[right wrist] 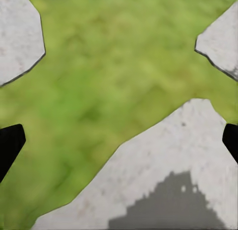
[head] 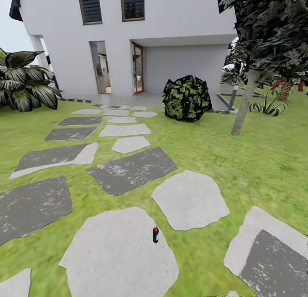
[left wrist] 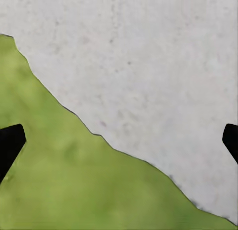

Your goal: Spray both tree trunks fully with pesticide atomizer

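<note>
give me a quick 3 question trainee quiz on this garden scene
1. True or false: the small black atomizer with a red cap stands upright on a pale grey stepping stone.
2. The round dark green bush is: A) in front of the white house, B) on the stepping stone, C) in a gripper.
3. In the wrist views, how do the left gripper and right gripper fingers stand, and what is between them?

Key: 1 true. 2 A. 3 Spread wide, nothing held; only stone and grass below.
</note>
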Motion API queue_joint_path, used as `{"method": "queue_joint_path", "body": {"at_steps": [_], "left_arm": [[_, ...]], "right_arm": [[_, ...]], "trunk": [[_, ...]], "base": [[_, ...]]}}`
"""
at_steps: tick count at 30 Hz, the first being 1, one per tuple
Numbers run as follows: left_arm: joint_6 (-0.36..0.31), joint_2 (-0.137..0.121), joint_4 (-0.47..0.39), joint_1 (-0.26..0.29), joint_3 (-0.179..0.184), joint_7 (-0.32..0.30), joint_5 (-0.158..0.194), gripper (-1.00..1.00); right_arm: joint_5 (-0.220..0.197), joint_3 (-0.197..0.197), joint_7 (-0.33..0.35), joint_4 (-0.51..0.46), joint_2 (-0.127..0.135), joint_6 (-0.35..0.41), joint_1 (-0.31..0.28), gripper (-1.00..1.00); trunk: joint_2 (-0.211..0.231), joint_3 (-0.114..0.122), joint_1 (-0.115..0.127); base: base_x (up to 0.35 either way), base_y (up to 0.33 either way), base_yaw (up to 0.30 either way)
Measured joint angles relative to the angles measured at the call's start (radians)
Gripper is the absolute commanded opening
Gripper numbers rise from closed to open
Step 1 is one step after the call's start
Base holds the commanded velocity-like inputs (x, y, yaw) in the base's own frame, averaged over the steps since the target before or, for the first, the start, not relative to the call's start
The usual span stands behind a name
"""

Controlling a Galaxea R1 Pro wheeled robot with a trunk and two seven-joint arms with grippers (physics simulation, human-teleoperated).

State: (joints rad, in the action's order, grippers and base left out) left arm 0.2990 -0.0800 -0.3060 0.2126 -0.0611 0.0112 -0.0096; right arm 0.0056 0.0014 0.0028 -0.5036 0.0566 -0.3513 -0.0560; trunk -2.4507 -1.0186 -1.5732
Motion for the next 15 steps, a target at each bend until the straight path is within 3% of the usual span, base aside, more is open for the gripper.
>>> {"method": "queue_joint_path", "body": {"at_steps": [9,15], "left_arm": [[0.0,0.0,0.0,0.0,0.0,0.0,0.0,1.0],[0.0,0.0,0.0,-0.001,0.001,0.0,-0.001,1.0]], "right_arm": [[0.0,0.0,0.0,0.0,0.0,0.0,0.0,1.0],[0.0,0.0,0.0,0.0,0.0,0.0,0.001,1.0]], "trunk": [[0.0,0.0,0.0],[0.0,0.0,0.0]], "base": [[0.08,0.294,-0.3],[0.019,0.076,-0.3]]}}
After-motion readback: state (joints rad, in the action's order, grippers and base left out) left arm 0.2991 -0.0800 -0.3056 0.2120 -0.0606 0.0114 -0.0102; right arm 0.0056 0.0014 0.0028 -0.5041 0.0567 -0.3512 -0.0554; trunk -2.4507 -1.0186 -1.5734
